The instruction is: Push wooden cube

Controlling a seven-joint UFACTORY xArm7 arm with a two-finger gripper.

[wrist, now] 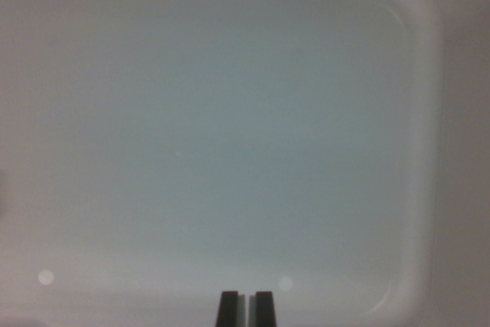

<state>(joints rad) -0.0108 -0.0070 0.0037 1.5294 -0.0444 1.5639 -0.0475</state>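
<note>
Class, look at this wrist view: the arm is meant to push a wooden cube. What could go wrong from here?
1. No cube shows in this view, only a pale tray-like surface, so a push started now would likely meet nothing.
2. The pincer has its fingers nearly together; such a narrow front might glance off a cube instead of driving it straight.
3. The raised rim at the wrist view's right could stop or trap a sliding cube.

A pale grey-blue surface (230, 135), blurred and evenly lit, fills the wrist view; a lighter raised border with a rounded corner (417, 21) runs along its top and right.
</note>
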